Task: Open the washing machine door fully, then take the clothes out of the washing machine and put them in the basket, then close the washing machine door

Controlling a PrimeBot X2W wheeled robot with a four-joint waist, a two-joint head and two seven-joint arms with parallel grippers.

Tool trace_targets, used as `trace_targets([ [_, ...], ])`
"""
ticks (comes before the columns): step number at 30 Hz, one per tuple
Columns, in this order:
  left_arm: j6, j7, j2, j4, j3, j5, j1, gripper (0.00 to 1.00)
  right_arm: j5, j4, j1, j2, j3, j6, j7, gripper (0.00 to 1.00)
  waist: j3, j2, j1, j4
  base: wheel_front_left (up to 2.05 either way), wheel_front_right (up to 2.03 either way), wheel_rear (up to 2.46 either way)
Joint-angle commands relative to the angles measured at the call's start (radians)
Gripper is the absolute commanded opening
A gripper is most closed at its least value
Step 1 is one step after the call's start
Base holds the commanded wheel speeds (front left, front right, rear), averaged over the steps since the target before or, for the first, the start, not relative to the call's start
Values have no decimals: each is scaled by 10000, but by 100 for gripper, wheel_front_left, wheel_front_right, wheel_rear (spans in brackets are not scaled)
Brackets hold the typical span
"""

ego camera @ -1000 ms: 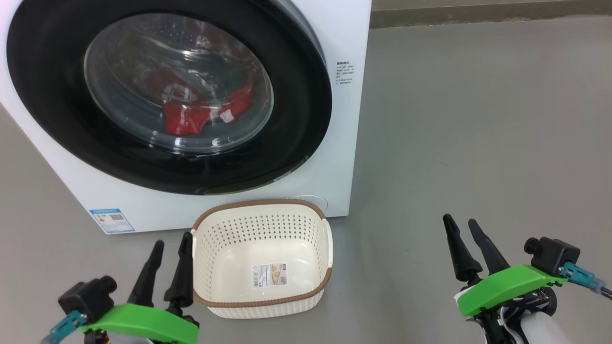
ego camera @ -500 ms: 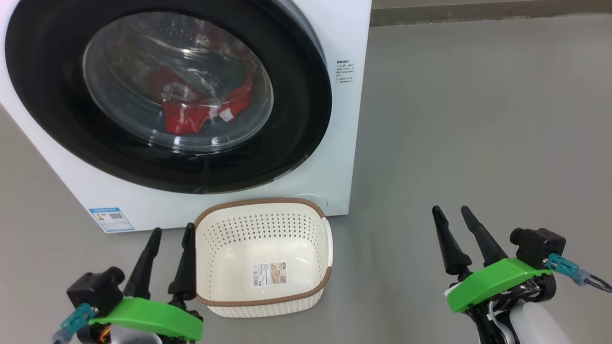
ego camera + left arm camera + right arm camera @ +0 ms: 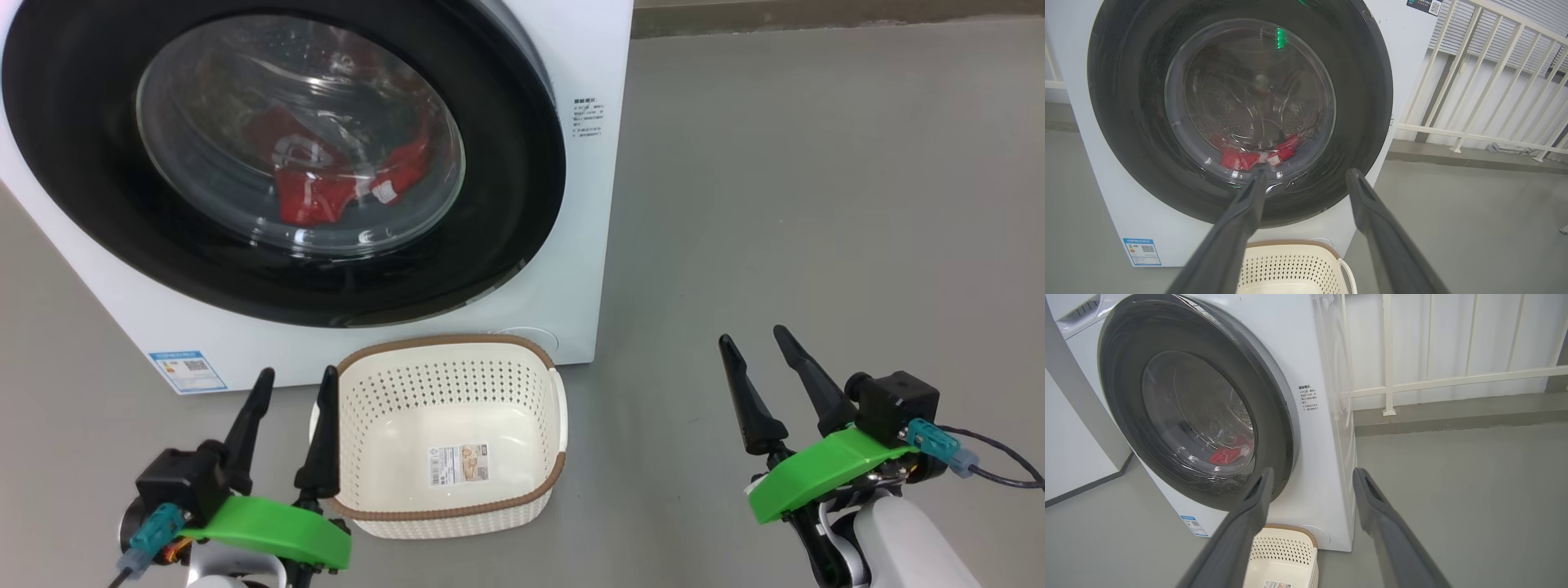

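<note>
The white washing machine (image 3: 600,73) stands ahead on the left, and its black-rimmed washing machine door (image 3: 506,163) is closed. Red clothes (image 3: 326,192) lie in the drum behind the glass, also visible as clothes (image 3: 1237,157) and clothes (image 3: 1224,455). On the floor in front sits the cream basket (image 3: 449,384), with only a label inside. My left gripper (image 3: 297,376) hovers open just left of the basket, holding nothing. Well to the basket's right, my right gripper (image 3: 752,335) is open over bare floor. The left gripper (image 3: 1306,171) points at the door's lower part. The right gripper (image 3: 1313,471) points at the machine's right front corner.
Grey floor (image 3: 816,204) stretches to the right of the machine. A white railing (image 3: 1474,81) runs behind and beside it, seen again as railing (image 3: 1433,381). A blue sticker (image 3: 188,369) marks the machine's lower left front.
Both grippers have crept forward toward the machine, the right one further than the left. The picture has shifted slightly. The door has stayed closed and the basket has not moved.
</note>
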Motion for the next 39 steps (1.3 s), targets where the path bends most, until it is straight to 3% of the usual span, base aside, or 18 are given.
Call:
trace_targets([
  [1, 57, -137, 165, -218, 244, 293, -487, 100, -308, -236, -518, -37, 250, -7, -147, 100, 7, 0, 0, 5, 0, 0, 0],
  [16, 228, -570, 181, -273, 163, 2135, -776, 100, -2089, -356, -774, -45, 336, -7, -578, 100, 67, 0, 0, 35, 0, 0, 0],
  [39, 250, -573, 181, -295, 117, 2107, -770, 100, -1652, -385, -775, -45, 379, -7, -580, 100, 238, 0, 0, 136, 0, 0, 0],
])
